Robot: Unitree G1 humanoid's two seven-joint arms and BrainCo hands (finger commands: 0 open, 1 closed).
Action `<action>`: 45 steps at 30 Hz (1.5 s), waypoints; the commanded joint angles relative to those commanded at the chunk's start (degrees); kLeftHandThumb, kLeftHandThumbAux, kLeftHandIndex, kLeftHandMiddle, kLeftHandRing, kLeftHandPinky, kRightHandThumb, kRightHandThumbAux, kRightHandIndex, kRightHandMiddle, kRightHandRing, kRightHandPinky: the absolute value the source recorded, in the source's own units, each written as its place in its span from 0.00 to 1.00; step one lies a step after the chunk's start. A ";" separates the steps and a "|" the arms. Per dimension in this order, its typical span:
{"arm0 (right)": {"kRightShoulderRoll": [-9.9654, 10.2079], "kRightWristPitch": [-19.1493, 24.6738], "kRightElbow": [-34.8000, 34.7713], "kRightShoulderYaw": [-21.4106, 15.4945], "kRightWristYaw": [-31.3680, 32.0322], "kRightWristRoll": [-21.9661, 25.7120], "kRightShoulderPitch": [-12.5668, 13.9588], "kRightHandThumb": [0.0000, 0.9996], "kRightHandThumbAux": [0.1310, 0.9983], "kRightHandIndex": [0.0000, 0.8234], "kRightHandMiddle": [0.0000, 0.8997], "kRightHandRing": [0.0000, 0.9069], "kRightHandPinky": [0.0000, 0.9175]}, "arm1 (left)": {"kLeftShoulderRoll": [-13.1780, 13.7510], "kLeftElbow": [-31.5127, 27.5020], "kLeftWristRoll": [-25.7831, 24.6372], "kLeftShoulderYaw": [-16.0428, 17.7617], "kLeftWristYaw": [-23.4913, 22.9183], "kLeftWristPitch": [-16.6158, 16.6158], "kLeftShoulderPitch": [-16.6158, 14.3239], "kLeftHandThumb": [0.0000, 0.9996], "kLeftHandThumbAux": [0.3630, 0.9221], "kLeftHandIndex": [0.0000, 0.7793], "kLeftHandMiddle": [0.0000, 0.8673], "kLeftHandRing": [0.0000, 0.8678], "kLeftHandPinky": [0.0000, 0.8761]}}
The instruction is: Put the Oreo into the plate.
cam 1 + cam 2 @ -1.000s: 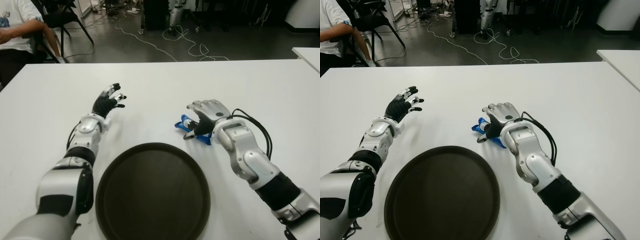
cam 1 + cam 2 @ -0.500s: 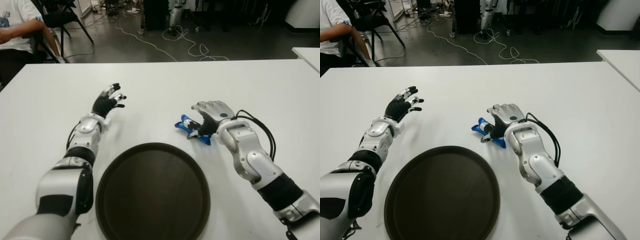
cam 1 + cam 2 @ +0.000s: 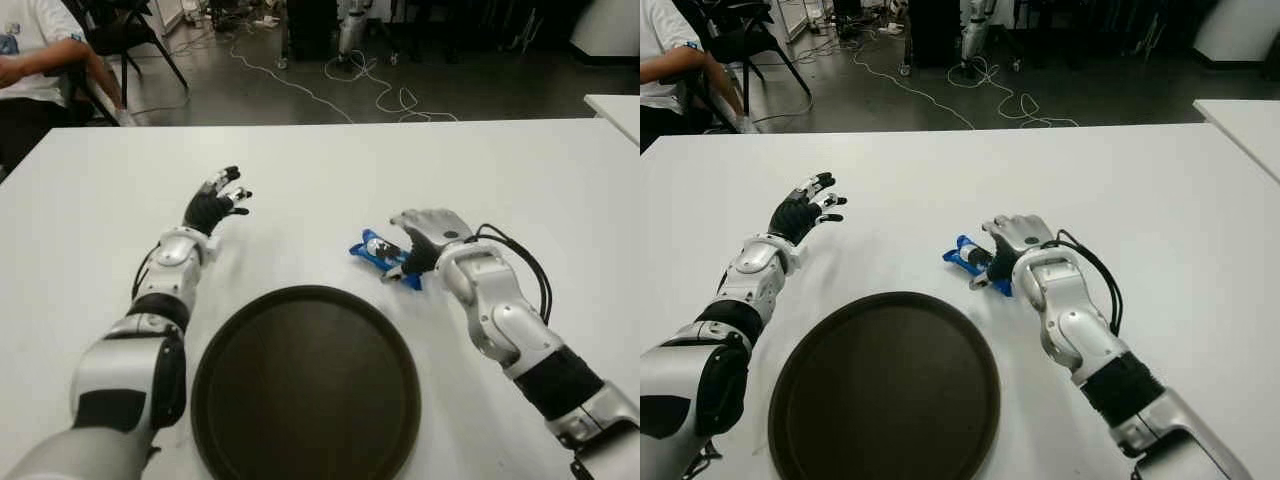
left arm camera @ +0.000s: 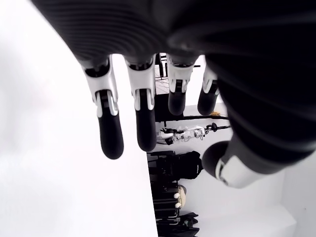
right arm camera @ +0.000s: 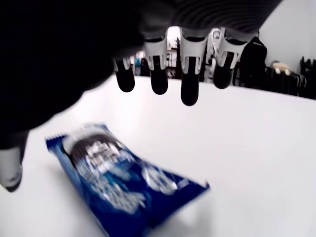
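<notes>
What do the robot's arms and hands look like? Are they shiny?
Yes, mostly. Both arms are silver-grey metal shells with black joint bands. The left hand has a black palm and white-and-black fingers ending in rounded black fingertips. The right hand has a silvery-grey back, and black cables loop along its wrist and forearm.

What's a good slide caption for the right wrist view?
Right hand open above the blue Oreo pack lying on the white table, not yet grasped.

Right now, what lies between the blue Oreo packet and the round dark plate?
Only bare white table separates the blue Oreo packet from the round dark plate, seen in both eye views.
</notes>
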 joint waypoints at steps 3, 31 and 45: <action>0.22 0.18 0.78 0.01 -0.06 -0.06 -0.22 0.00 0.42 0.14 0.15 0.16 0.14 | 0.02 -0.01 0.03 -0.03 -0.02 -0.18 0.06 0.27 0.51 0.05 0.10 0.27 0.42; 1.94 0.05 6.23 -1.58 -3.28 2.48 -1.55 0.00 0.49 0.19 0.19 0.19 0.19 | -0.19 0.04 0.03 0.09 0.03 0.04 -0.08 0.26 0.53 0.05 0.11 0.27 0.42; 3.97 -2.65 14.83 -1.70 -9.46 5.57 -2.93 0.00 0.49 0.20 0.19 0.19 0.19 | -0.52 0.00 -0.06 0.14 0.12 0.21 -0.15 0.28 0.55 0.05 0.10 0.27 0.42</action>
